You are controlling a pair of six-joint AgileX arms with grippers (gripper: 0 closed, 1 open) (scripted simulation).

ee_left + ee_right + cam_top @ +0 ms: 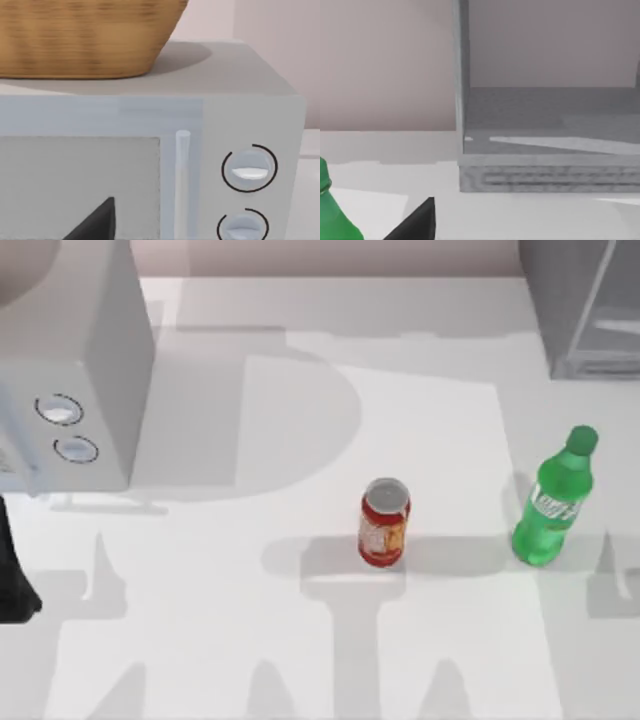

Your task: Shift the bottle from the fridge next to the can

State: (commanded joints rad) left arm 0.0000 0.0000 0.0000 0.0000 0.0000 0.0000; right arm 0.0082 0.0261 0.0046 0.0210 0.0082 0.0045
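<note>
Far left edge of the table in the top view: left arm (14, 570), parked low and dark beside the white box with two dials (75, 390). From its wrist, left gripper (95, 224) aimed straight at the front of that box, with a wicker basket (85, 35) sitting on top; open or shut, cannot tell. Looks idle here, kept out of the way so the middle of the table (200, 640) stays free. Centre of the table: the can (384, 523), red, upright, silver top up, standing alone as the marker for where the other drink belongs. To its right: the bottle (554, 502), green, upright on the table, cap on, apart from the can with a bare strip of table between them, and held by nothing. Already out of the fridge (585, 310), which stands at the far right corner behind it, with a bare shelf (545, 125) seen from the right wrist. Right gripper (415, 224) near the bottle, looking past the green shoulder toward the fridge; clenched or released, cannot tell. Probably set down here because this side is the short way out of the fridge. Judged from the gap alone: either finished loosely, or one more nudge toward the can needed, keeping the tall bottle from tipping.
</note>
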